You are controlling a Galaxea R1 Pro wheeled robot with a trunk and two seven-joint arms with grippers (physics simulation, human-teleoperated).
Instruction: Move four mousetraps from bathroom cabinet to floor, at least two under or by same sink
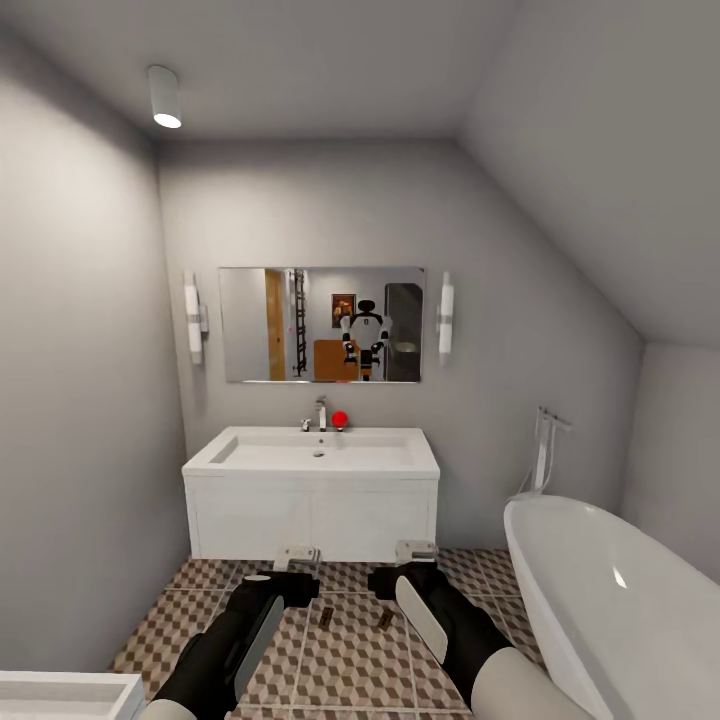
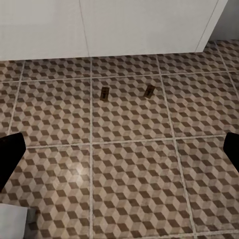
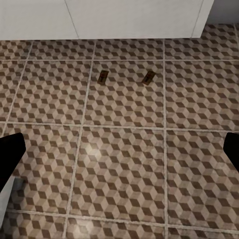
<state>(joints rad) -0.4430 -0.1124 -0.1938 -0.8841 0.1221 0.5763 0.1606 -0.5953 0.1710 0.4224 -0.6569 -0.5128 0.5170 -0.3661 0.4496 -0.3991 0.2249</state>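
Two mousetraps on the floor (image 1: 340, 660), ahead of both grippers and in front of the white sink unit (image 1: 312, 510).

Left trap (image 1: 325, 618): flat on a tile, just beyond the left gripper (image 1: 297, 556) and slightly toward the right arm. From the left wrist it lies ahead between the two dark fingertips (image 2: 10, 154), well apart from them.

Right trap (image 1: 385, 620): near the first, set at a slant, just beyond the right gripper (image 1: 416, 550) and slightly toward the left arm. From the right wrist both traps (image 3: 102, 76) (image 3: 148, 78) lie ahead, closer to the sink unit than to the fingers.

Left gripper: fingers spread wide, nothing between them.
Right gripper: fingers spread wide, nothing between them.

Other items: bathtub (image 1: 620, 600) beside the right arm; mirror (image 1: 322, 324) over the sink, reflecting the robot and an orange-brown cabinet (image 1: 335, 360); red object (image 1: 340, 419) by the tap.
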